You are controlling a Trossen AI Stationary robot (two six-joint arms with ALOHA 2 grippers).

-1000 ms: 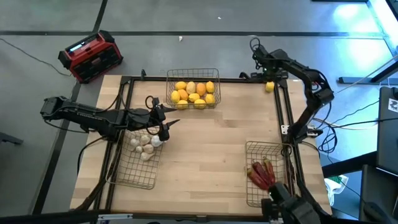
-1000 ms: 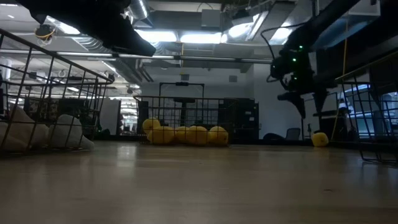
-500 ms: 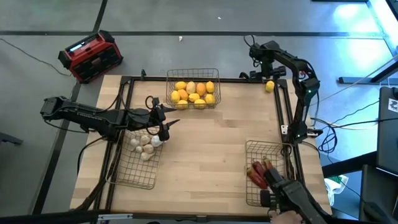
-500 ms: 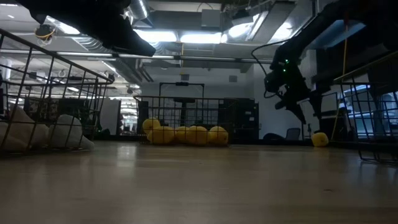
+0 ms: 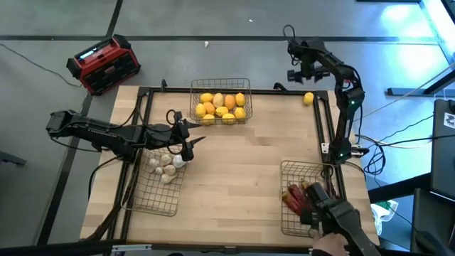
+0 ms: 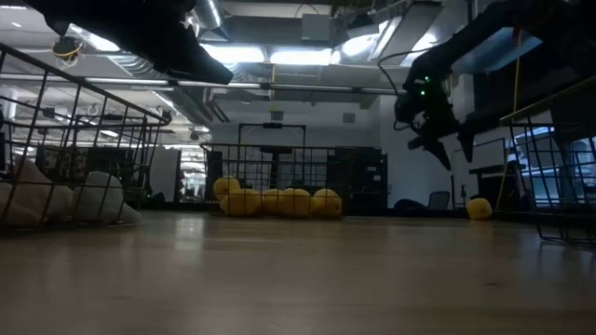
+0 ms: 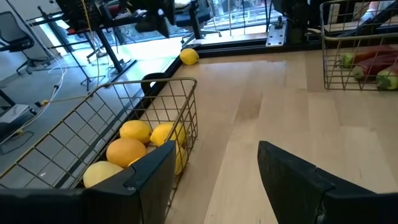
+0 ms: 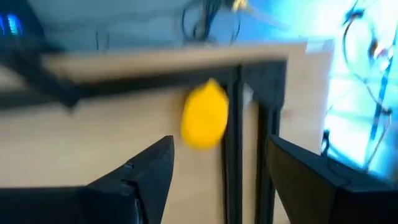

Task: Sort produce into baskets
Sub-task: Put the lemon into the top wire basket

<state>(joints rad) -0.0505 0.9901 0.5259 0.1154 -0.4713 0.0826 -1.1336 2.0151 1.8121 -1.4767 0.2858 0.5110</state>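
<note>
Wooden table is carrying three wire baskets, and one loose lemon is lying at its far right corner. Right gripper is hanging above and just beyond that lemon, fingers spread, gripping nothing; half a second ago it was nearer the fruit, so it is pulling away. Left gripper is waiting open beside the garlic basket, unchanged.

The worktop is showing pale wood grain inside a black frame. Three grey wire baskets are sitting on it: one is holding yellow and orange fruits, one white garlic bulbs, one dark red chilies with green tips. A lone yellow lemon is lying by the frame. A red-and-black box is resting on the grey floor.
</note>
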